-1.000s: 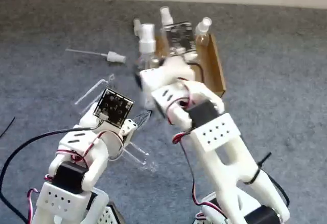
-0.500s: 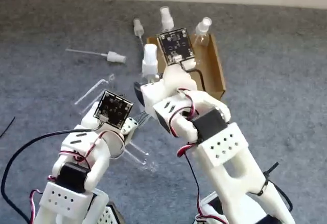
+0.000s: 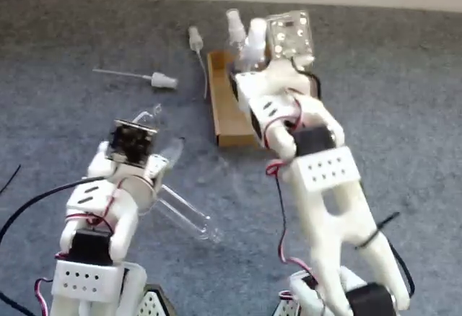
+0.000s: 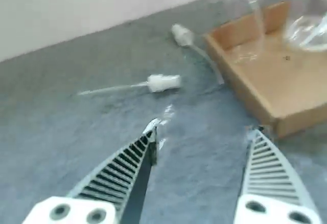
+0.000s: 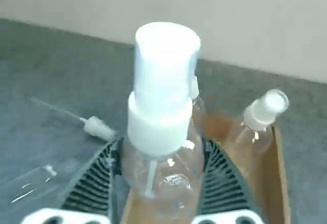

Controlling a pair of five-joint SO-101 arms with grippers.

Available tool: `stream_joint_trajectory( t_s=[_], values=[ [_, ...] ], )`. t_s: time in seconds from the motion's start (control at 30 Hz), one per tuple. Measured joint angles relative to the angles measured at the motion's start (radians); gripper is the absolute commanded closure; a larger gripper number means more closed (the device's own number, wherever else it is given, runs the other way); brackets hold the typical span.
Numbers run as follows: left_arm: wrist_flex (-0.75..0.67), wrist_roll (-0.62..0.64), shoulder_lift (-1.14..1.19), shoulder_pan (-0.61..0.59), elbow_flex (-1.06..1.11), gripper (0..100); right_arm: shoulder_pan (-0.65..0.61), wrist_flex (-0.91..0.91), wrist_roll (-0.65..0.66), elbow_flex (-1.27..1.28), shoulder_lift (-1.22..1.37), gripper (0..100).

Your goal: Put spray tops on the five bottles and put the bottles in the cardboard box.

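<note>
Right wrist view: my right gripper [image 5: 162,150] is clamped on a clear bottle [image 5: 159,170], upright, with a white spray top [image 5: 164,75] fitted on it. I hold it over the box [image 5: 280,183], which sits near the middle of the table's far edge. A second bottle [image 5: 258,124], also capped, stands inside the box. My left gripper [image 4: 204,134] is empty, its jaws spread wide over the table [image 4: 61,106], short of the box's left wall. Beyond it a loose top [image 4: 162,82] lies on the table, its tube pointing toward the left edge. Another top [image 4: 181,34] lies just beside the box's far-left corner.
</note>
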Motion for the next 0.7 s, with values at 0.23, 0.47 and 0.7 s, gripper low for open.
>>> stream_joint_trajectory(
  t_s=[0.23, 0.47, 0.7],
  values=[
    [-0.078, 0.000, 0.000, -0.074, 0.058, 83, -0.003, -0.218, 0.032, 0.005, 0.212, 99.5],
    [-0.081, 0.000, 0.000, -0.074, 0.058, 82, -0.003, -0.494, 0.035, 0.198, 0.245, 99.5],
    [-0.081, 0.000, 0.000, -0.074, 0.058, 82, -0.002, -0.532, 0.035, 0.193, 0.390, 99.5]
  ],
)
